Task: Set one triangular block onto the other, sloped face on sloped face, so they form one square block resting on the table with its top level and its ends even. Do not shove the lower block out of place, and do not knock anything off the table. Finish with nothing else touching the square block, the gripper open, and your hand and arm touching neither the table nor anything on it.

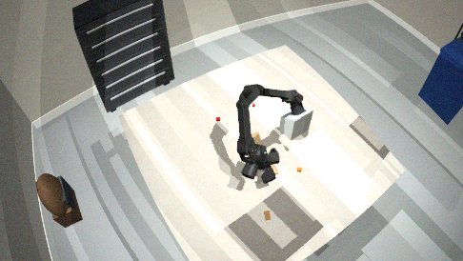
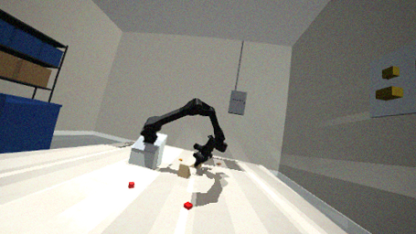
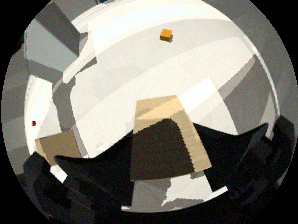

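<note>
My gripper (image 1: 271,166) (image 2: 197,156) (image 3: 161,128) points down low over the table and is shut on a tan triangular block. That held block (image 3: 159,109) shows between the fingers in the wrist view, its near part in dark shadow; the fingers hide its lower sides. A small part of it shows beside the fingers in the top view. Whether it touches the table I cannot tell. The other triangular block (image 1: 257,137) (image 2: 184,170) (image 3: 59,145) stands on the table apart from the held one, near the left finger in the wrist view.
A grey-white box (image 1: 297,126) (image 2: 144,156) (image 3: 54,47) stands under the arm's base. An orange cube (image 1: 299,170) (image 2: 180,160) (image 3: 166,35), a small brown block (image 1: 267,215) (image 2: 219,164) and two red cubes, one (image 1: 218,119) (image 2: 188,205) and another (image 1: 253,105) (image 2: 131,185), lie around.
</note>
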Controlling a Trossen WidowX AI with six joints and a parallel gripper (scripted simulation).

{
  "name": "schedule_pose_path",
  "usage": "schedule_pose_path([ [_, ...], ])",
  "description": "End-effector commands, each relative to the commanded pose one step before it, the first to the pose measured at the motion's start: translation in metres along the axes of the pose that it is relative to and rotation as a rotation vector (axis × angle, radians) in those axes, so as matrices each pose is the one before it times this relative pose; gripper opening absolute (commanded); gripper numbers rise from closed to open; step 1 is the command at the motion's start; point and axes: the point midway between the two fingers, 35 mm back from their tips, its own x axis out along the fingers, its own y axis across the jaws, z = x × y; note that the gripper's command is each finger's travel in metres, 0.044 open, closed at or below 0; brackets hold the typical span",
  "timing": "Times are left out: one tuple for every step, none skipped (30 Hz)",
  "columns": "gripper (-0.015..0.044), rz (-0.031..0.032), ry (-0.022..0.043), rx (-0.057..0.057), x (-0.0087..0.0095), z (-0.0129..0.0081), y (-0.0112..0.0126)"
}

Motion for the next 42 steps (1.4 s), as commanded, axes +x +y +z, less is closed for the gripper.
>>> schedule_pose_path([
  [0.0000,-0.00126,0.01438,0.0017,-0.00133,0.00127,-0.00014],
  [0.0000,0.00036,0.01389,-0.0007,-0.00008,0.00085,-0.00004],
  [0.0000,0.00030,0.01901,-0.0007,-0.00025,0.00118,-0.00007],
  [0.0000,0.00021,0.02355,-0.0007,-0.00042,0.00147,-0.00009],
  [0.0000,0.00008,0.02683,-0.0006,-0.00058,0.00169,-0.00010],
  [0.0000,-0.00006,0.02853,-0.0005,-0.00069,0.00181,-0.00009],
  [0.0000,-0.00017,0.02881,-0.0004,-0.00076,0.00183,-0.00008],
  [0.0000,-0.00024,0.02807,-0.0003,-0.00078,0.00179,-0.00007],
  [0.0000,-0.00027,0.02684,-0.0003,-0.00077,0.00171,-0.00007],
  [0.0000,-0.00027,0.02594,-0.0002,-0.00075,0.00165,-0.00007],
  [0.0000,-0.00027,0.02530,-0.0002,-0.00074,0.00161,-0.00007],
  [0.0000,-0.00027,0.02496,-0.0002,-0.00074,0.00159,-0.00007],
  [0.0000,-0.00027,0.02488,-0.0002,-0.00073,0.00159,-0.00007],
  [0.0000,-0.00027,0.02496,-0.0002,-0.00074,0.00160,-0.00007],
  [0.0000,-0.00027,0.02510,-0.0002,-0.00074,0.00161,-0.00007],
  [0.0000,-0.00027,0.02524,-0.0002,-0.00075,0.00162,-0.00007],
  [0.0000,-0.00028,0.02534,-0.0002,-0.00076,0.00163,-0.00007],
  [0.0000,-0.00028,0.02539,-0.0002,-0.00076,0.00163,-0.00007],
  [0.0000,-0.00028,0.02540,-0.0002,-0.00076,0.00164,-0.00007],
  [0.0000,-0.00050,0.03648,-0.0002,-0.00111,0.00235,-0.00007],
  [0.0000,-0.00061,0.03626,-0.0001,-0.00115,0.00232,-0.00004],
  [0.0000,-0.00052,0.03040,-0.0001,-0.00098,0.00194,-0.00003],
  [0.0000,-0.00042,0.02683,-0.0001,-0.00085,0.00172,-0.00003],
  [0.0000,-0.00037,0.02548,-0.0001,-0.00080,0.00164,-0.00004],
  [0.0000,-0.00034,0.02525,-0.0001,-0.00079,0.00163,-0.00005],
  [0.0000,-0.00033,0.02538,-0.0001,-0.00079,0.00164,-0.00005],
  [0.0000,-0.00033,0.02551,-0.0002,-0.00079,0.00165,-0.00005],
  [0.0000,-0.00033,0.02556,-0.0001,-0.00079,0.00166,-0.00005],
  [0.0000,-0.00033,0.02555,-0.0001,-0.00080,0.00166,-0.00005],
  [0.0000,-0.00033,0.02574,-0.0001,-0.00080,0.00167,-0.00005],
  [0.0000,-0.00033,0.02587,-0.0001,-0.00081,0.00168,-0.00004],
  [0.0000,-0.00034,0.02592,-0.0001,-0.00082,0.00168,-0.00004],
  [0.0000,-0.00034,0.02592,-0.0001,-0.00082,0.00168,-0.00004],
  [0.0000,-0.00034,0.02591,-0.0001,-0.00082,0.00168,-0.00003],
  [0.0000,-0.00034,0.02590,-0.0001,-0.00082,0.00168,-0.00003],
  [0.0000,-0.00034,0.02589,-0.0001,-0.00082,0.00168,-0.00003],
  [0.0000,-0.00034,0.02588,-0.0001,-0.00083,0.00168,-0.00003],
  [0.0000,-0.00034,0.02588,-0.0001,-0.00083,0.00168,-0.00002],
  [0.0000,-0.00034,0.02587,-0.0001,-0.00083,0.00167,-0.00002],
  [0.0000,-0.00034,0.02586,-0.0001,-0.00083,0.00167,-0.00002],
  [0.0000,-0.00034,0.02586,-0.0001,-0.00083,0.00167,-0.00001],
  [0.0000,-0.00034,0.02585,-0.0001,-0.00084,0.00167,-0.00001],
])
